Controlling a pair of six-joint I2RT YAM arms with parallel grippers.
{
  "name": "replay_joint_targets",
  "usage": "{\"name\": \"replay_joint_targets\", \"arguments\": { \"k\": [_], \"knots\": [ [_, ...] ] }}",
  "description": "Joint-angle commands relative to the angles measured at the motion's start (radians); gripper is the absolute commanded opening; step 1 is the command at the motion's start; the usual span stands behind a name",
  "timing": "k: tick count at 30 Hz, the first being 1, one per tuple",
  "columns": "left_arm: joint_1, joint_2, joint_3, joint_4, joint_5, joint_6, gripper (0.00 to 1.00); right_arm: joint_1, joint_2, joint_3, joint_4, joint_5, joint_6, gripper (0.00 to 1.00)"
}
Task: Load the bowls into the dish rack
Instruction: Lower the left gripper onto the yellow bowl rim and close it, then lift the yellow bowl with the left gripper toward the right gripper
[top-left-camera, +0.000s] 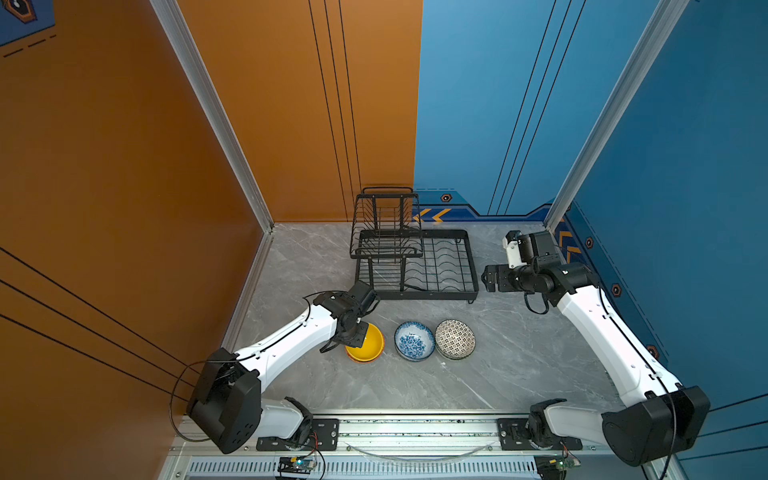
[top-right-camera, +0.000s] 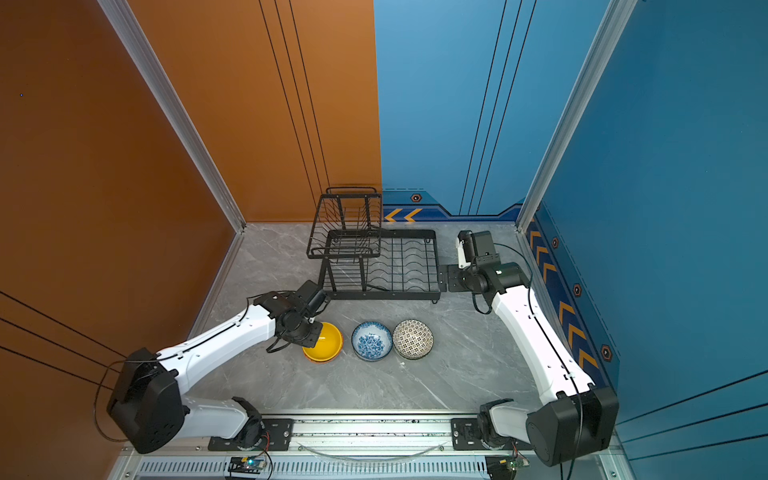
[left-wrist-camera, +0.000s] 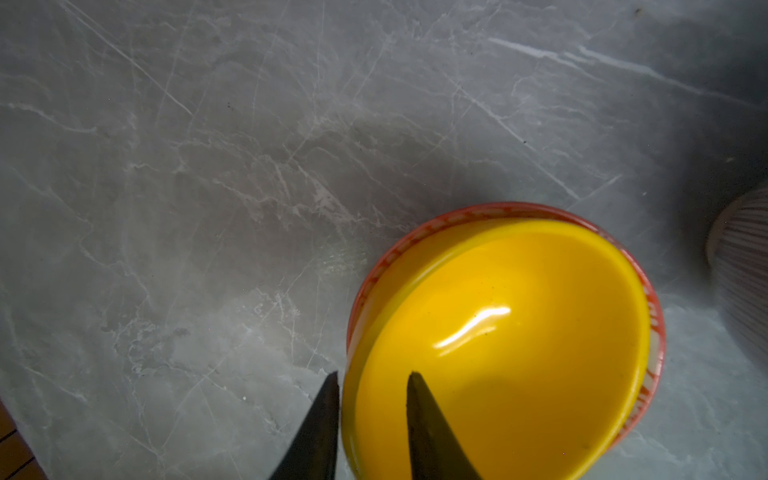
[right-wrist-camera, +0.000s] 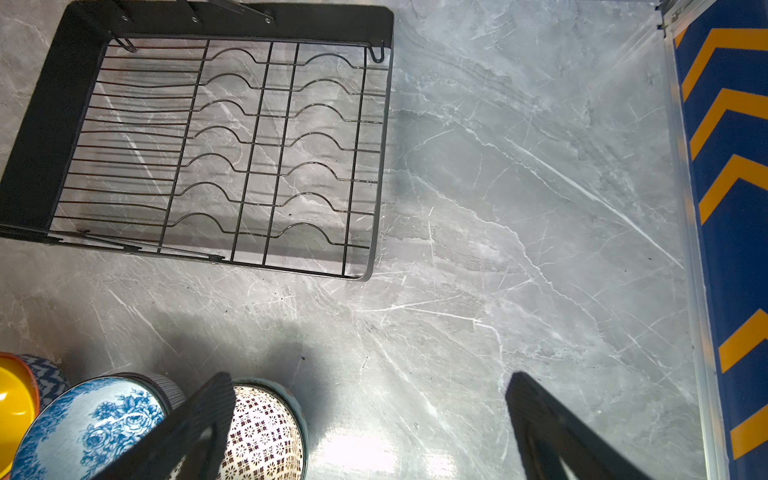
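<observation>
Bowls (top-right-camera: 372, 340) stand in a row of three nested pairs on the grey marbled worktop (top-left-camera: 519, 353), in front of the dish rack (top-left-camera: 428, 295) and apart from it. At the left of the row in both top views, the yellow bowl (top-left-camera: 370, 343) sits inside the orange-white patterned bowl (left-wrist-camera: 415, 232). It lies a little off-centre, so the patterned rim shows round one side.

The blue-white floral bowl (top-left-camera: 414, 340) is in the middle, resting in a radial-lined bowl (right-wrist-camera: 166, 386). Close against its rim is the black-white geometric bowl (top-left-camera: 455, 338), which sits in a teal green bowl (right-wrist-camera: 300, 409).

The left end effector (left-wrist-camera: 372, 374) is down at the yellow bowl's edge on the side nearest its arm. Its fingers are a little apart and straddle the rim, one outside the wall and one inside. From the wrist view I can see a gap between the inner finger and the wall, so they are not clamped on it.

The right end effector (top-left-camera: 487, 280) hovers just beside the right end of the rack's base tray, fingers spread wide with only bare worktop between them. The rack's raised basket (top-left-camera: 386, 224) stands over its left end, near the back wall.
</observation>
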Motion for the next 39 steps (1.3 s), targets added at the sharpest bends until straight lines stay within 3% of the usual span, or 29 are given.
{"name": "replay_joint_targets", "arguments": {
  "k": [1, 9, 24, 29, 34, 39],
  "knots": [
    [-0.001, 0.001, -0.016, -0.012, 0.02, -0.001, 0.24, 0.007, -0.031, 0.002, -0.02, 0.021, -0.019, 1.0],
    [0.0, -0.013, -0.008, -0.013, 0.01, 0.005, 0.0, 0.005, -0.034, 0.007, -0.02, 0.018, -0.022, 1.0],
    [0.014, -0.119, 0.075, -0.029, -0.036, 0.034, 0.0, 0.005, -0.05, 0.043, -0.027, -0.008, -0.036, 1.0],
    [0.011, -0.171, 0.126, 0.004, -0.011, 0.017, 0.0, 0.017, -0.065, 0.044, -0.027, -0.076, -0.028, 1.0],
    [-0.028, -0.295, 0.089, 0.193, 0.073, -0.036, 0.0, 0.089, -0.088, 0.048, -0.017, -0.116, -0.005, 1.0],
    [-0.084, -0.322, 0.089, 0.273, 0.044, -0.028, 0.0, 0.216, -0.113, 0.066, 0.004, -0.085, 0.05, 1.0]
  ]
}}
